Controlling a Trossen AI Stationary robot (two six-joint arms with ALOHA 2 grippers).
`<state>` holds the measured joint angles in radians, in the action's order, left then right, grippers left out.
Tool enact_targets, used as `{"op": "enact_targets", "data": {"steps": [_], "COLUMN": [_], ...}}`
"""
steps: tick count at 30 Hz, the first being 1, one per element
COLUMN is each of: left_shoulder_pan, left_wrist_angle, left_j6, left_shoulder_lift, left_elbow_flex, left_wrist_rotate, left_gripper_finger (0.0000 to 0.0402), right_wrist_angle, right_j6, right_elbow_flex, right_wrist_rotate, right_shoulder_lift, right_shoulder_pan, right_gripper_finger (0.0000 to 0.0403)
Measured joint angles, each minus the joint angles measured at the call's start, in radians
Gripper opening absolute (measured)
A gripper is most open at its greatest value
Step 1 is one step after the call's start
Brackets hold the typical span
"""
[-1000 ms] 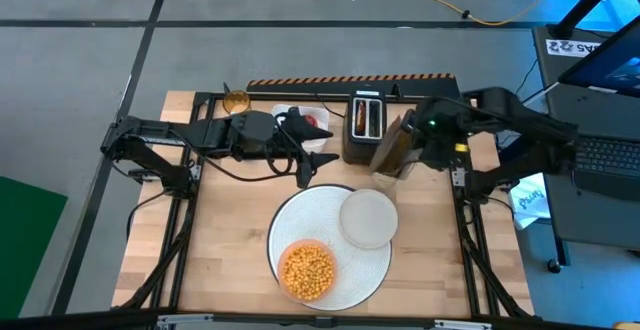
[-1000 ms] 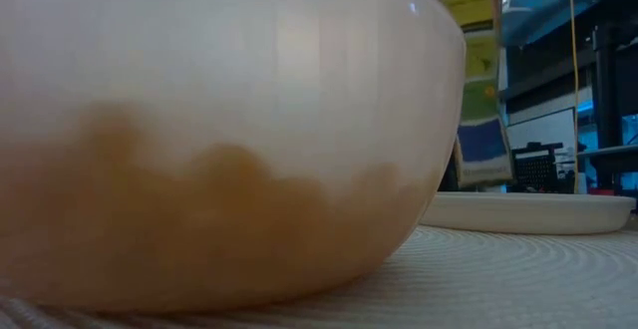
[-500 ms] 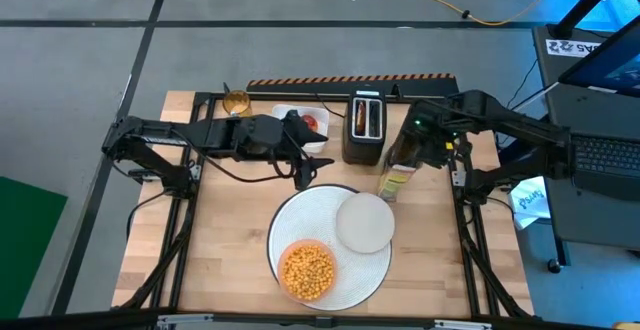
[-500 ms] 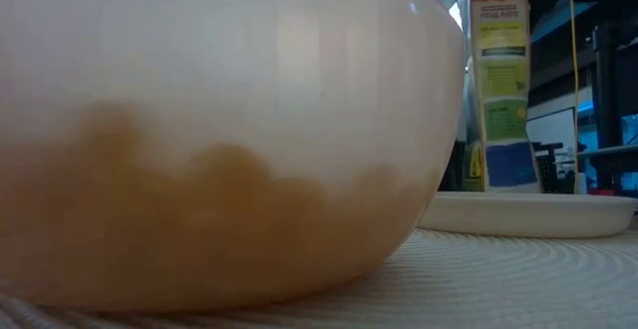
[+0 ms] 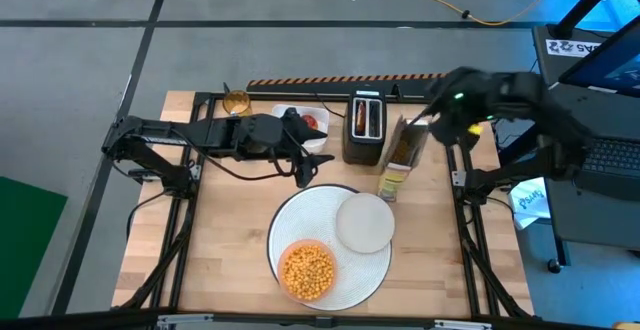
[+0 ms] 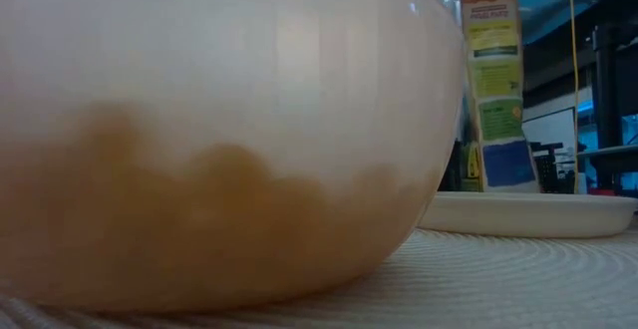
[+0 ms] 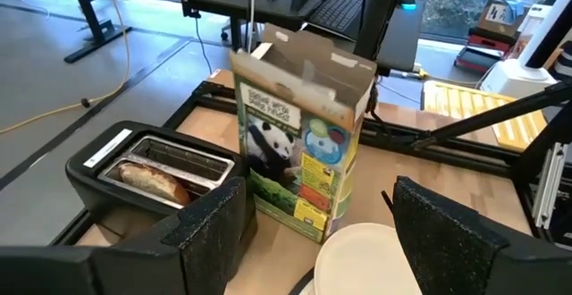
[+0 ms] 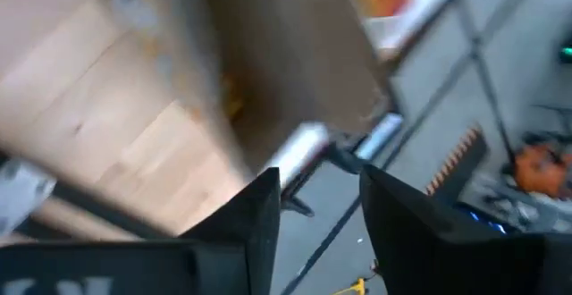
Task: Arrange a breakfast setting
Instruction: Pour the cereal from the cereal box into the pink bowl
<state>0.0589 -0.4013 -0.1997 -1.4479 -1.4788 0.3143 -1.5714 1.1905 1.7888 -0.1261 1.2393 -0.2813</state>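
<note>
Wooden table seen from above, grey floor around it. At its centre lies a round white placemat (image 5: 300,232). On the mat, an orange bowl (image 5: 307,270) of yellow cereal puffs (image 5: 307,268) sits between seven and eight o'clock and a small pale plate (image 5: 365,221) at two o'clock. A cereal box (image 5: 398,162) stands upright just off the mat's two o'clock edge, beside a black toaster (image 5: 364,125) holding a bagel (image 7: 152,181).

The cereal appears poured and the box set down. The right gripper (image 5: 445,118), fingers spread and empty, is above the box. The left gripper (image 5: 305,167), fingers spread, hovers at the mat's twelve o'clock edge.

Likely next: lift the bagel, lying lengthwise in its slot, onto the plate.
</note>
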Motion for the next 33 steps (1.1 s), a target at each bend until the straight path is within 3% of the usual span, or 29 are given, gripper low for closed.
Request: {"op": "enact_targets", "data": {"steps": [4,6,9,11,14,19,23,30,33], "left_shoulder_pan": [-0.004,-0.009,-0.016,-0.025,-0.035,-0.047,-0.047,-0.047,-0.047], "left_wrist_angle": [-0.005,-0.002,-0.012,0.007,0.003,0.006,0.007,0.006,0.006], "left_j6": [0.000,0.000,0.000,0.001,0.000,-0.001,0.000,0.046,0.053], "left_shoulder_lift": [0.000,-0.009,-0.021,-0.036,-0.054,-0.059,-0.058,-0.058,-0.058], "left_elbow_flex": [0.000,0.000,0.000,-0.001,0.000,0.000,0.000,0.000,0.000], "left_wrist_rotate": [-0.001,-0.001,-0.001,0.001,0.001,0.007,0.007,0.007,0.007], "left_gripper_finger": [0.0268,0.0268,0.0268,0.0268,0.0268,0.0268,0.0268,0.0268,0.0268], "right_wrist_angle": [0.004,0.027,0.105,0.189,0.363,0.520,0.789,1.390,1.502], "right_j6": [-0.186,-0.378,-0.682,-0.808,-0.959,-1.288,-1.580,-1.921,-2.070], "right_elbow_flex": [0.153,0.200,0.202,0.170,0.082,-0.150,-0.421,-0.846,-0.967], "right_wrist_rotate": [0.117,0.200,0.346,0.377,0.238,-0.165,-0.528,-0.923,-1.025], "right_shoulder_lift": [0.000,0.000,-0.004,-0.008,-0.012,-0.065,-0.115,-0.072,-0.036], "right_shoulder_pan": [0.000,0.000,0.023,0.099,0.302,0.633,0.890,1.062,1.092], "right_gripper_finger": [0.0153,0.0149,0.0135,0.0119,0.0084,0.0016,0.0010,0.0003,0.0004]}}
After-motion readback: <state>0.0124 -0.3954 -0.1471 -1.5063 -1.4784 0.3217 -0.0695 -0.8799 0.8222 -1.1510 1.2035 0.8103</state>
